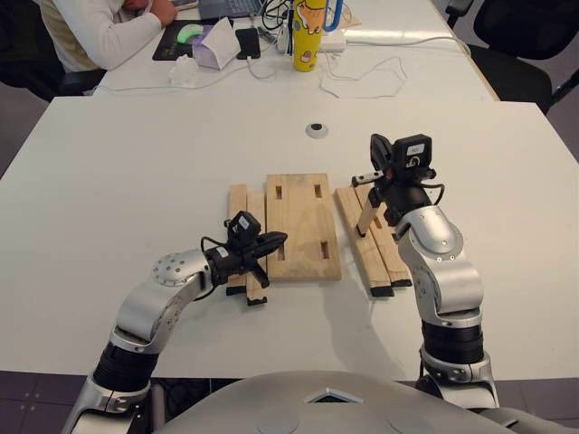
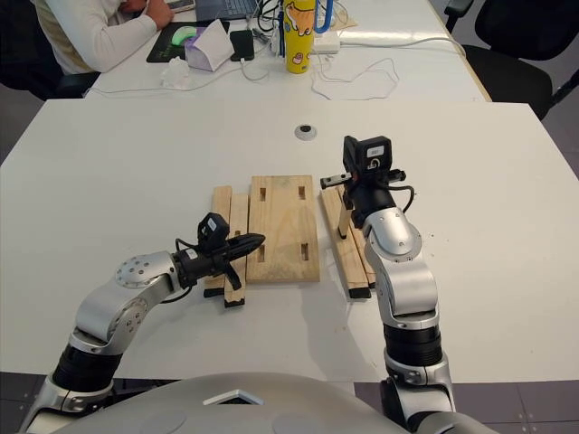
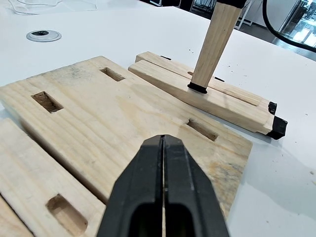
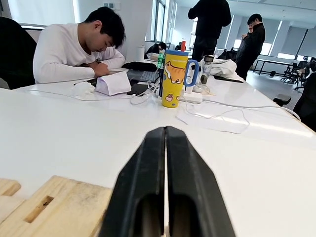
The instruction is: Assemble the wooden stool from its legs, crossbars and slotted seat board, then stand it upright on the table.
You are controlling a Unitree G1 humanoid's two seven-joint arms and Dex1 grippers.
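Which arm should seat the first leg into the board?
Right, probably: the right gripper is above a leg tilted, standing on the right-hand pieces beside the seat board. The left gripper is shut and empty.

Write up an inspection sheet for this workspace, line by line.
Surface: white table, round port cap set in it.
Job's things: slotted seat board flat at centre; left parts and right parts flat on either side; leg tilted, black foot on the right parts.
Clutter: yellow mug on the far table.
Grippers: left gripper fingers shut, over the board's near left corner; right gripper fingers shut, above the tilted leg, hold unclear.
Cables: white cable on the far table.
Surroundings: black chairs behind.
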